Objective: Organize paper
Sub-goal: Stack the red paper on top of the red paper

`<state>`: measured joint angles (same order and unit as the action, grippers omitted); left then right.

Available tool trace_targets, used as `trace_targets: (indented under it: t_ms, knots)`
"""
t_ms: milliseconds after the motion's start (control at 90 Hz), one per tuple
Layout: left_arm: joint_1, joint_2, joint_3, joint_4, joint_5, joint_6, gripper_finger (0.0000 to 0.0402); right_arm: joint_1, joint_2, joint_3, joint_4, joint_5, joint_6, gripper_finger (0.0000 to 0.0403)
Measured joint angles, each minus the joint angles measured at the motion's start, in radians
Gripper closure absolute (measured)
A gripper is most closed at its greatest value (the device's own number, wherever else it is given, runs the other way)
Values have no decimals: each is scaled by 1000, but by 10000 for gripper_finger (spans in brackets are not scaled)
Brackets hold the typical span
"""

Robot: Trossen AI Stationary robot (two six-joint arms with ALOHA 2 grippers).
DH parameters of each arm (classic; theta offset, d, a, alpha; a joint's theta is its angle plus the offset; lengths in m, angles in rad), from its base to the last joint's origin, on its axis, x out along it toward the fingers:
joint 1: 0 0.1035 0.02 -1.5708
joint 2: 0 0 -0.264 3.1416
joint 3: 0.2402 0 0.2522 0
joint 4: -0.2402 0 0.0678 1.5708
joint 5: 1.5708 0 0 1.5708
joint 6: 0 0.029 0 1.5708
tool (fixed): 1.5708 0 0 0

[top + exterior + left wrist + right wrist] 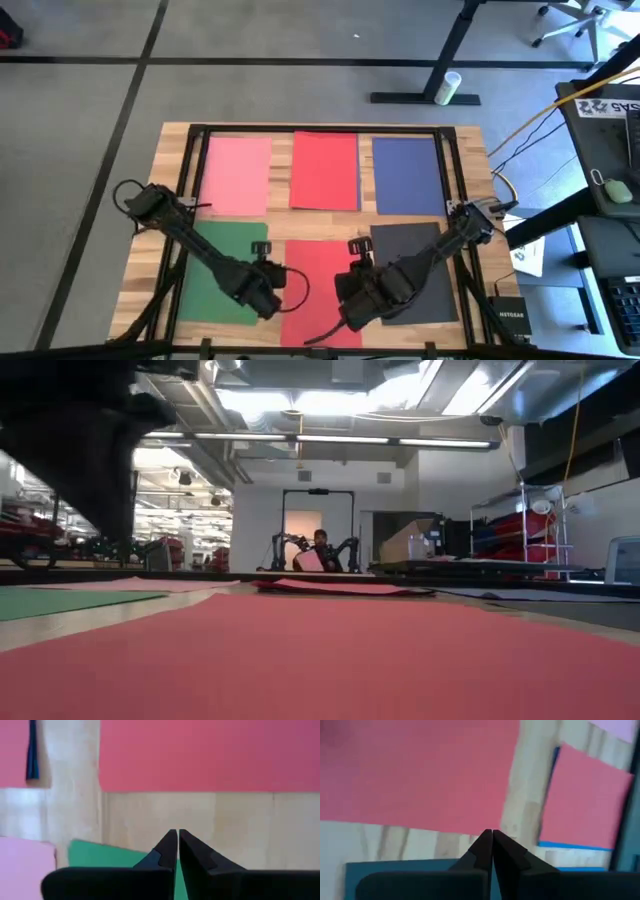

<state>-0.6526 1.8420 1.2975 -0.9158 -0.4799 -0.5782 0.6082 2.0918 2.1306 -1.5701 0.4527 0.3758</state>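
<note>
Two grippers are over the near half of the table, both with fingers pressed together and gripping nothing. Left gripper (pixel 268 300) sits at the right edge of the green sheet (pixel 215 275), beside the near red sheet (pixel 318 290); its fingers (pixel 167 850) meet above the green corner. Right gripper (pixel 352 300) sits between the near red sheet and the dark grey sheet (pixel 425 275), its fingers (pixel 492 847) closed over bare wood. Sheets of paper lie flat on the wooden table (pixel 470 180) in two rows of three spots. Far row, left to right: one pink sheet (pixel 237 175), one red sheet (pixel 325 170) on top of a blue one, one navy blue sheet (pixel 407 175). Near row: one green, one red, one dark grey. The spots lie apart from one another, wood showing between them. One black frame (pixel 320 130) borders the table. One person (pixel 322 550) is seen in the room beyond, in the low view.
</note>
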Motion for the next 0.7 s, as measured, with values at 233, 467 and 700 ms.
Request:
trace_targets:
  t_ms: [233,467,700]
  knots:
    - [-14,-131,-102,240,-4,91,402,-53,-127,-282,215,-22,-44,403]
    - [41,-281,-262,446,16,182,402,-111,-414,-787,770,-144,-115,403]
    - [224,-365,-355,473,129,274,402,-218,-702,-1294,1311,-149,-116,403]
